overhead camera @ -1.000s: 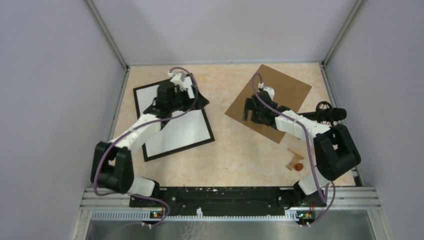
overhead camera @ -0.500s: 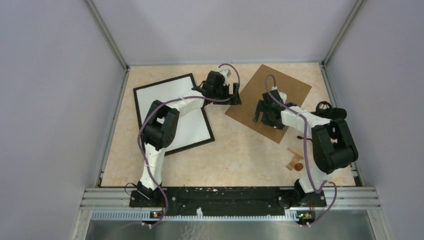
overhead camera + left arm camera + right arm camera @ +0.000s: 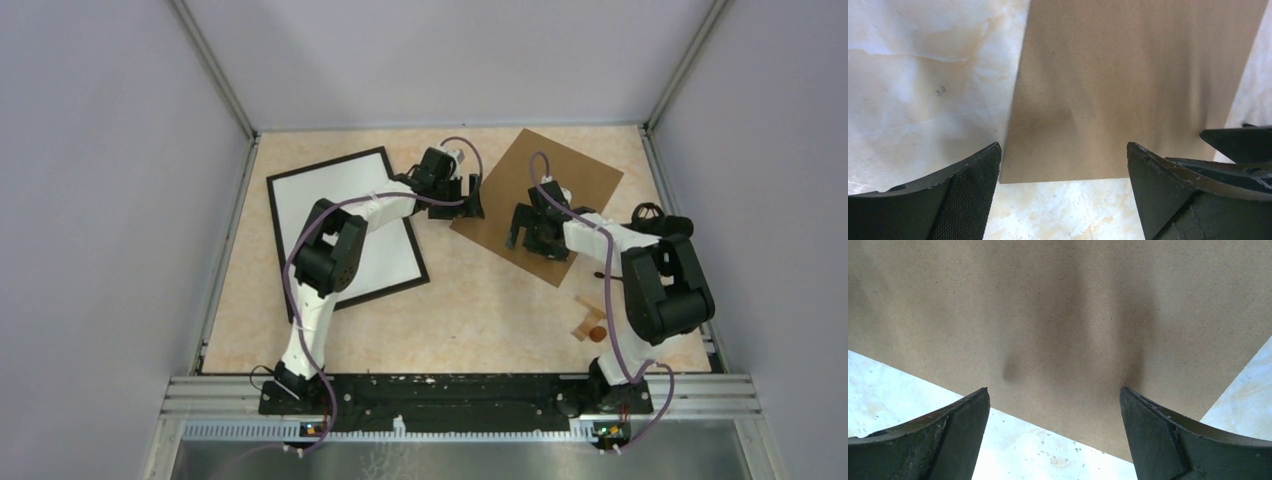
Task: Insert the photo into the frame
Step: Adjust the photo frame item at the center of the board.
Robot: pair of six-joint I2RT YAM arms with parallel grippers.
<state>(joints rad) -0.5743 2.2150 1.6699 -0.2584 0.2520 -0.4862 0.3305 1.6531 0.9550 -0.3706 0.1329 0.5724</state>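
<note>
Left tool (image 3: pixel 1063 147) and right tool (image 3: pixel 1054 390), both spread wide, empty, straddle edges of the flat brown rectangular sheet (image 3: pixel 580 170) beneath them, likely for a joint lift.

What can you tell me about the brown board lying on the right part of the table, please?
The brown board is a thin, flat rectangular sheet, looking like plain matte cardboard or hardboard, finely speckled and unprinted. It lies flat on the marbled table, turned diagonally, toward the far right. The open left gripper hangs over its left corner and the open right gripper over its near edge; whether either touches it cannot be told.
</note>
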